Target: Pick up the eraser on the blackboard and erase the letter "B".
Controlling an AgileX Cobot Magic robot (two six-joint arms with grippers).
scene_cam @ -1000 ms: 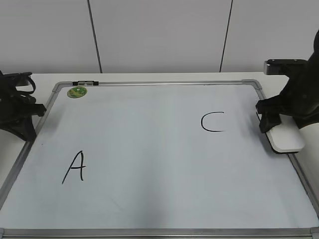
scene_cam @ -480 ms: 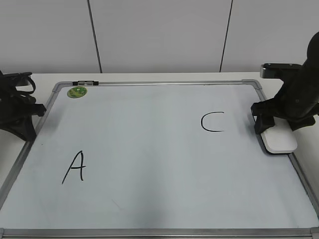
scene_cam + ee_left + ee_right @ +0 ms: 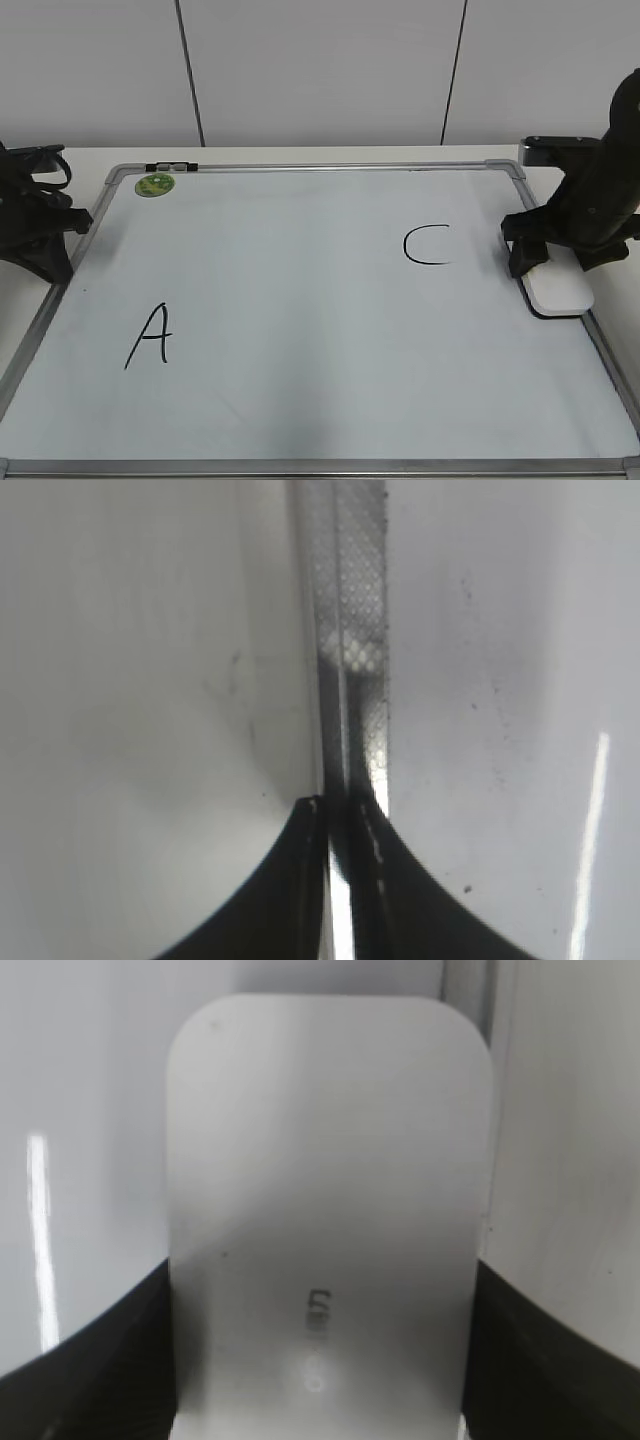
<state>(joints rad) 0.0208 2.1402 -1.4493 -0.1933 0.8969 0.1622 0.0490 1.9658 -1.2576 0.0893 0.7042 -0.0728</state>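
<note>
- You find the eraser (image 3: pixel 560 289) lying flat at the right edge of the blackboard (image 3: pixel 300 300), just right of the "C" (image 3: pixel 427 246); no letter "B" shows anywhere, so the wiping looks done.
- Your right tool (image 3: pixel 553 258) straddles the eraser, a finger (image 3: pixel 80 1360) at each long side, seemingly pinching it.
- Your left tool (image 3: pixel 340 810) rests pressed together over the blackboard's left frame, holding nothing.
</note>
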